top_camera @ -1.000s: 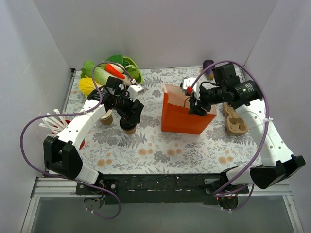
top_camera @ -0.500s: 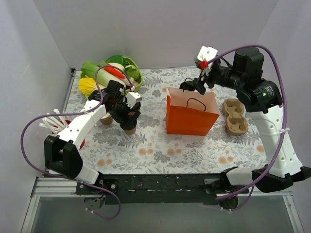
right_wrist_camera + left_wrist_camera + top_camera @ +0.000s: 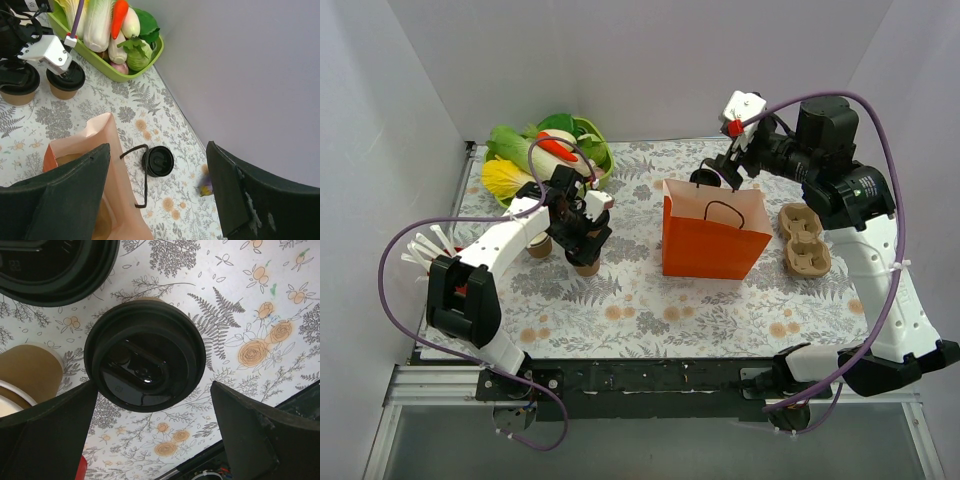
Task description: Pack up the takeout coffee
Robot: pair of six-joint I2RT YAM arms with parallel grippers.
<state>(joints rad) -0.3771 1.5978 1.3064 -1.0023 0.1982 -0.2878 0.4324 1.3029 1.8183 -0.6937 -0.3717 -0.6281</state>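
I have the left gripper [image 3: 150,405] poised straight above a small tapered brown kraft-paper cup with a round black plastic lid [image 3: 145,361], jaws spread as wide as they go and holding nothing. Its fingers straddle the lid on either side with clear gaps, which I read as lining up for a top-down grasp. That cup stands upright well to the left of the orange paper bag with black cord handles [image 3: 713,243], long axis vertical, lid up, narrow base on the floral tablecloth [image 3: 620,310]. A second lidded cup [image 3: 65,78] sits just behind it, and an unlidded brown cup [image 3: 30,375] shows at the edge of the left wrist view.

The right gripper [image 3: 730,172] hangs above the bag's far rim, jaws wide and empty. The bag stands upright with its mouth open, ready to take cups from above. A loose black lid [image 3: 158,161] lies flat just behind the bag.
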